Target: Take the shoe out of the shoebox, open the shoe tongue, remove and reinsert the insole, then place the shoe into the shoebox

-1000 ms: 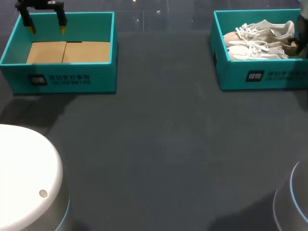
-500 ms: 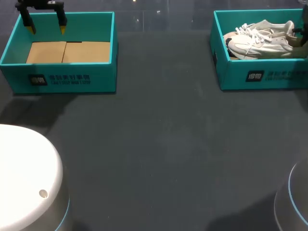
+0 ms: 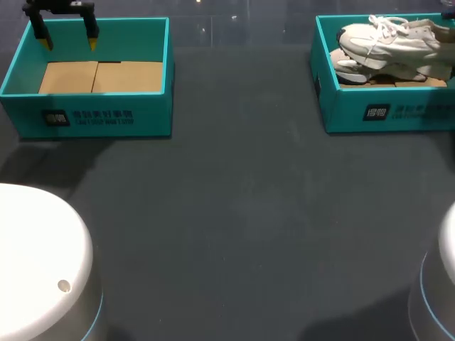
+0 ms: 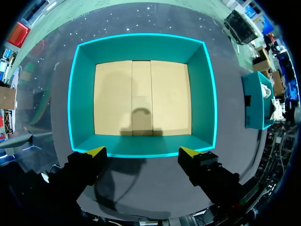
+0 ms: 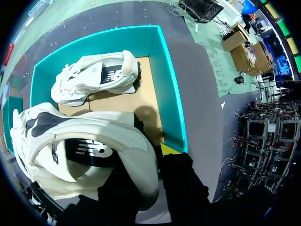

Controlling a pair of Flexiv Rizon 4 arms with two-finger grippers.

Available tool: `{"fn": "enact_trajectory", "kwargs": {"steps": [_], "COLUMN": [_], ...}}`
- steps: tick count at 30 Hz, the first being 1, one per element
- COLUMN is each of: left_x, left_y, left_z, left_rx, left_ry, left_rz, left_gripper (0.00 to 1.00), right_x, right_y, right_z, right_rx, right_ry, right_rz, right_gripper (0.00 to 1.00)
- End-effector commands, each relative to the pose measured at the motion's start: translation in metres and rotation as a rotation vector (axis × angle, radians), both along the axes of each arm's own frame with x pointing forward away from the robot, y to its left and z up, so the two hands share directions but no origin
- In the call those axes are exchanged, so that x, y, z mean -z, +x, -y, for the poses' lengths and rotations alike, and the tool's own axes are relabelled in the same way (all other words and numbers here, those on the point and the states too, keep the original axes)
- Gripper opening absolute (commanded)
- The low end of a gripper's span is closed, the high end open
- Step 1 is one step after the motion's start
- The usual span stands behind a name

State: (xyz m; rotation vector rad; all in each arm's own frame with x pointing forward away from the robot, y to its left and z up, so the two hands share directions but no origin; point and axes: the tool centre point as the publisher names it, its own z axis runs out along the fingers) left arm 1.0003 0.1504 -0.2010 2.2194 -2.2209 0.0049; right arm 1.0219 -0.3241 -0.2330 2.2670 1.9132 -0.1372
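Your right fingers (image 5: 167, 149) clamped on the heel of a white sneaker (image 5: 84, 141) above the right shoebox (image 3: 341, 106), second sneaker (image 5: 96, 77) lying inside, your left fingers (image 4: 96, 152) open over the left shoebox (image 4: 141, 47).

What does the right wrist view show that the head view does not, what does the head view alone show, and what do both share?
Only the right wrist view: the right gripper clamping the heel of the raised white sneaker, and the whole of the second sneaker lying on the cardboard floor of the right shoebox. Only the head view: the left gripper, open, over the bare cardboard floor of the left shoebox. Both: the raised white sneaker held above the teal right shoebox.
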Motion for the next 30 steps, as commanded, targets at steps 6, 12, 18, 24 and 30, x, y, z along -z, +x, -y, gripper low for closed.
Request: {"fn": "enact_trajectory", "kwargs": {"steps": [6, 12, 18, 24, 30], "left_x": [0.0, 0.0, 0.0, 0.0, 0.0], "left_y": [0.0, 0.0, 0.0, 0.0, 0.0], "left_z": [0.0, 0.0, 0.0, 0.0, 0.0], "left_rx": [0.0, 0.0, 0.0, 0.0, 0.0], "left_ry": [0.001, 0.001, 0.001, 0.001, 0.001], "left_rz": [0.0, 0.0, 0.0, 0.0, 0.0], "left_gripper": [1.0, 1.0, 1.0, 1.0, 1.0], "right_x": [-0.063, -0.082, -0.094, -0.099, -0.1], "right_y": [-0.04, -0.066, -0.094, -0.126, -0.159], "right_z": [-0.026, -0.053, -0.09, -0.137, -0.176], "right_rx": [-0.035, -0.048, -0.044, -0.045, -0.038], "right_ry": [-0.015, -0.03, -0.036, -0.04, -0.038], "right_rz": [0.054, 0.051, 0.054, 0.044, 0.05], "right_gripper": [0.0, 0.0, 0.0, 0.0, 0.0]}}
